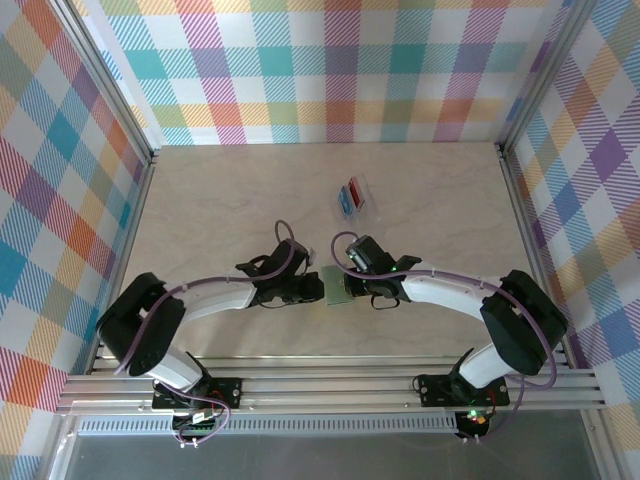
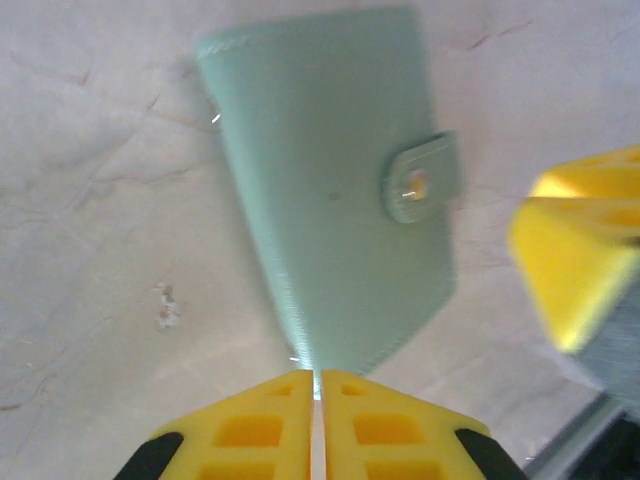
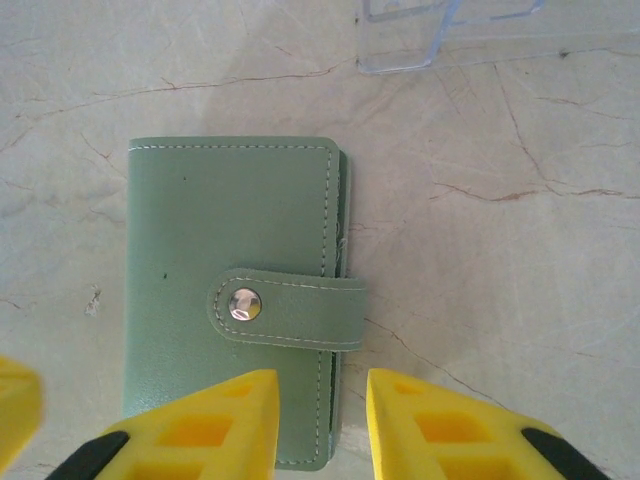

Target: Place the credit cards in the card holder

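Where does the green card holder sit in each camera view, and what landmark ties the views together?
Top external: card holder just below centre.
Left wrist: upper centre, slanted.
Right wrist: left of centre.
Shared landmark: its snap tab, seen in both wrist views.

Top external: high, behind the arm bases (image 1: 330,395), looking down on the whole beige marbled tabletop (image 1: 230,200).
Left wrist: very near, tilted down at the flat grey-green stitched wallet (image 2: 320,200).
Right wrist: near, straight down.
Shared: that wallet, all views.

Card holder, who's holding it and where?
Neither gripper holds the card holder: the left, jaws nearly shut, is empty; right gripper part open at its edge.
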